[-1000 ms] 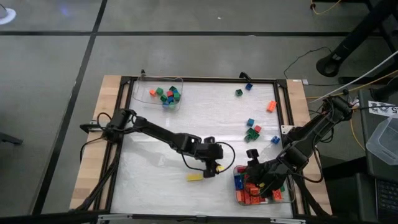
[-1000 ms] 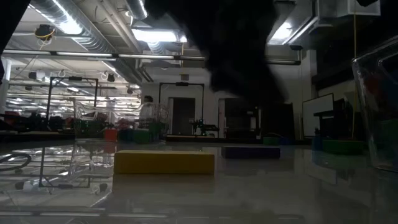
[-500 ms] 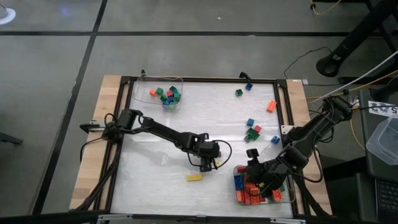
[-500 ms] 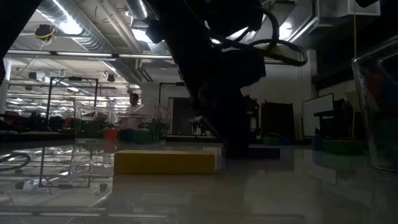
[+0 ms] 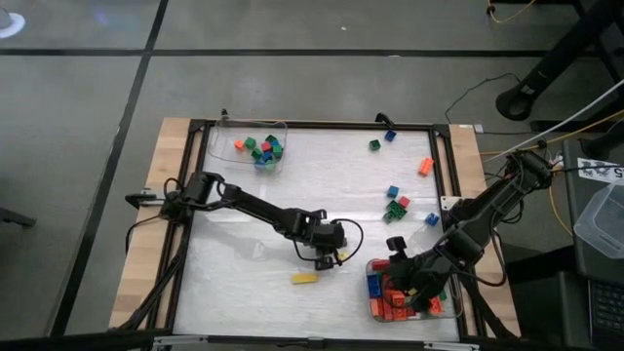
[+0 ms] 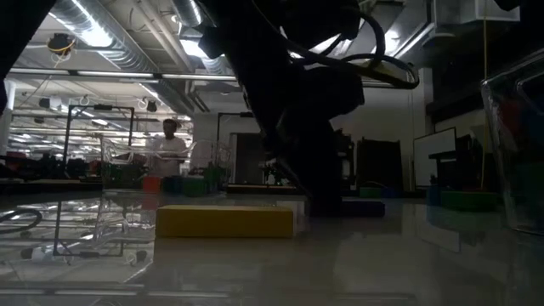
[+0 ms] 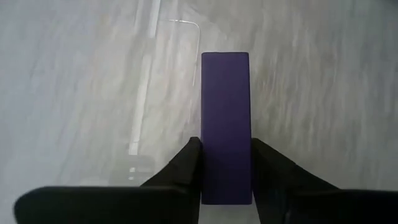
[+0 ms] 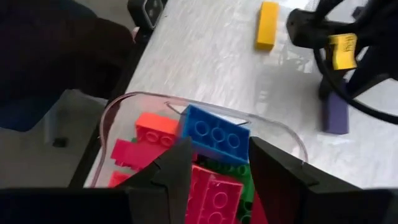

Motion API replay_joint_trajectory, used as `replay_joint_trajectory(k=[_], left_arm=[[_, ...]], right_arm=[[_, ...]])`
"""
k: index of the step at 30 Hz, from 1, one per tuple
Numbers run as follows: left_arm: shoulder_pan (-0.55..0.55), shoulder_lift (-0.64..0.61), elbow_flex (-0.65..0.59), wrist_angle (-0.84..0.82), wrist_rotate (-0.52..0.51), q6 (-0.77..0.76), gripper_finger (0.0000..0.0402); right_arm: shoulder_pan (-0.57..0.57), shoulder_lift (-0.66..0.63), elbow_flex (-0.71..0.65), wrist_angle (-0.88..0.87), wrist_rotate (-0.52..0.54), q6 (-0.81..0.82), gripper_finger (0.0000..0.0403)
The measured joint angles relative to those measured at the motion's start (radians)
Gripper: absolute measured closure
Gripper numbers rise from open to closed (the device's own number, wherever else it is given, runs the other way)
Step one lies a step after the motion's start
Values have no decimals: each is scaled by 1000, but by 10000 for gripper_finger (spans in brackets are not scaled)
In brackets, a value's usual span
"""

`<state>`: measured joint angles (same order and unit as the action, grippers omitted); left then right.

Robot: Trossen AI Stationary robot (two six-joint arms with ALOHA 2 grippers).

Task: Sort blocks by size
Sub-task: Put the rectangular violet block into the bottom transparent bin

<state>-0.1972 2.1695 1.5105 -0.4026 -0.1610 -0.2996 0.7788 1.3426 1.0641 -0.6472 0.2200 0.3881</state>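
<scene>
Left pincer (image 7: 226,186) down at table, fingers flanking purple block (image 7: 226,124)

A large robotics lab or workshop hall. Beyond the table (image 5: 234,244), the low view shows a high open ceiling with bare ducts (image 6: 102,38) and strip lights (image 6: 217,48), benches crowded with equipment (image 6: 85,174), and a person (image 6: 168,144) standing far back. From above, the grey floor (image 5: 78,127) carries dark tape lines, with loose cables (image 5: 517,15) on the right.
</scene>
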Motion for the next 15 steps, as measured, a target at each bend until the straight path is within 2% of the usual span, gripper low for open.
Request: replay_joint_trajectory(k=[3,9,13,15], left_arm=[[-7,-17,-4,26,30,1,318],[-26,-92,0,139,166,8,318],[-44,-123,-1,208,204,14,318],[-52,-130,-1,294,204,15,318]], right_arm=[[0,0,0,-4,-4,9,244],[1,-11,28,-60,-3,11,244],[1,-11,69,-101,1,10,244],[1,-11,90,-120,18,2,244]])
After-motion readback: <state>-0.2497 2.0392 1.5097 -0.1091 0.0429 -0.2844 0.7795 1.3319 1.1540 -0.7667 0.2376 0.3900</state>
